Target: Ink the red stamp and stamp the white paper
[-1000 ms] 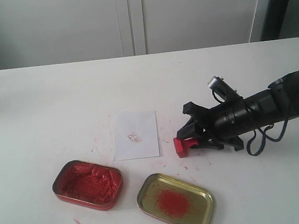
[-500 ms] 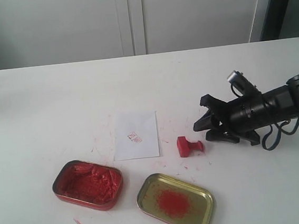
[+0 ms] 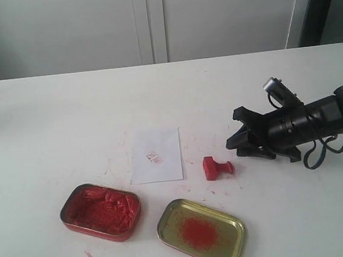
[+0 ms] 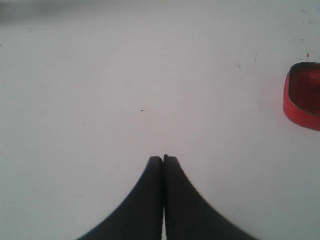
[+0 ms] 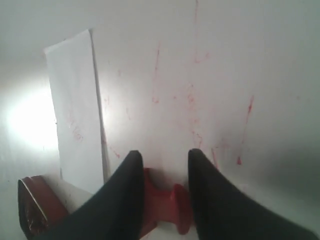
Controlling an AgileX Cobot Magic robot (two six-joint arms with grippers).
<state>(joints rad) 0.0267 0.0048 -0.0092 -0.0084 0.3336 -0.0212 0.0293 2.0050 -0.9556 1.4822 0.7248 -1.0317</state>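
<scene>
The matte white table (image 3: 67,114), flecked with red, carries everything. The hard black right gripper (image 3: 231,129) hovers at the stamp's two o'clock, spread and gripping nothing. The left gripper (image 4: 163,159) sits pressed together, seemingly idle. The red tin (image 3: 90,228), full of lumpy paste, and the smeared gold lid (image 3: 227,219) lie at the paper's seven and five o'clock, within reach for inking. The thin white paper (image 3: 157,136) lies flat, bearing an imprint. The blocky red stamp (image 3: 215,168) lies on its side at the paper's four o'clock.

The red stamp (image 3: 215,168) lies on its side beside the white paper (image 3: 156,155).

jaws partly hide the red stamp (image 5: 162,205); imprint on the white paper (image 3: 155,148) seems illegibly small.
</scene>
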